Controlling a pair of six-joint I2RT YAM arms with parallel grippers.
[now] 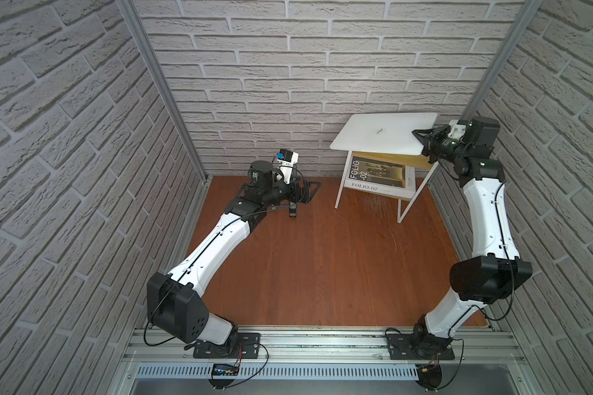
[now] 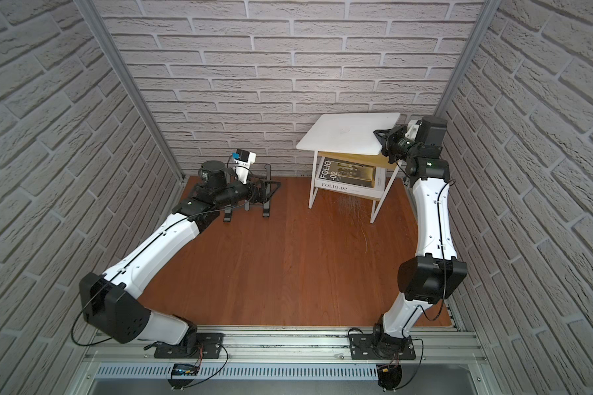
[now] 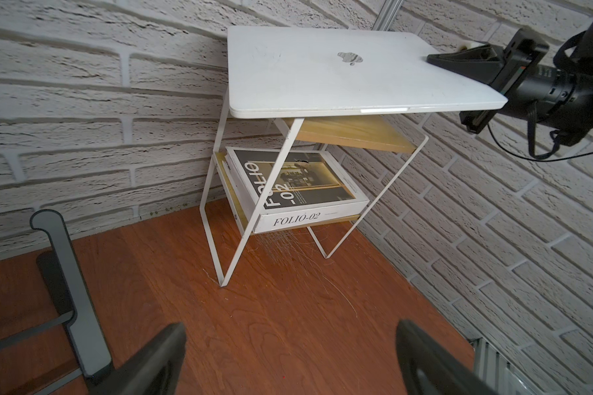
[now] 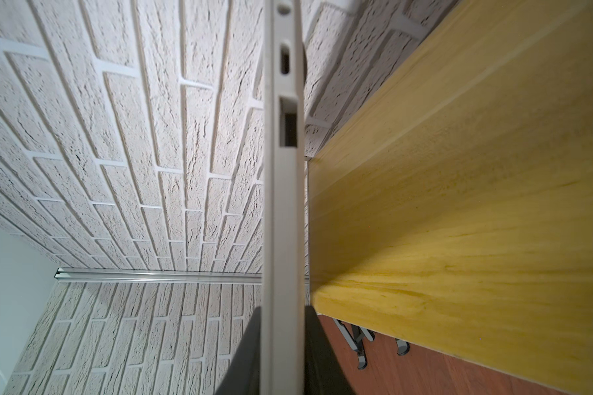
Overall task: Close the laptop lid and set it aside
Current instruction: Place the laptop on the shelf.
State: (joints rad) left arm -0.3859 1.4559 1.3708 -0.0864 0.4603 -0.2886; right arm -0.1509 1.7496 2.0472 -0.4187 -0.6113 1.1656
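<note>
- Over the back right corner, in both top views, the laptop (image 1: 380,136) is closed and sits above the side table (image 1: 341,184). The right gripper (image 1: 421,136) pinches it at one side edge only. With the hold that far from the middle, I judge the far side could droop, or the slab could twist out.
- High up near the folding stand (image 2: 267,205), the left gripper (image 2: 257,191) is spread wide and holds nothing. It gives the laptop no support if the hold fails.
- From the left wrist view, the lid (image 3: 322,68) faces up, logo showing, and overhangs the wooden top (image 3: 353,133) on several sides. If it were let go off-centre, it might tip off the frame to the floor. Whether it already rests on the frame I cannot tell.
- From the right wrist view, the fingers (image 4: 247,355) clamp the laptop's thin ported edge, which stands apart from the wood here. The smooth metal and shallow bite invite slipping, and a hasty drop could knock the corner on the top.
</note>
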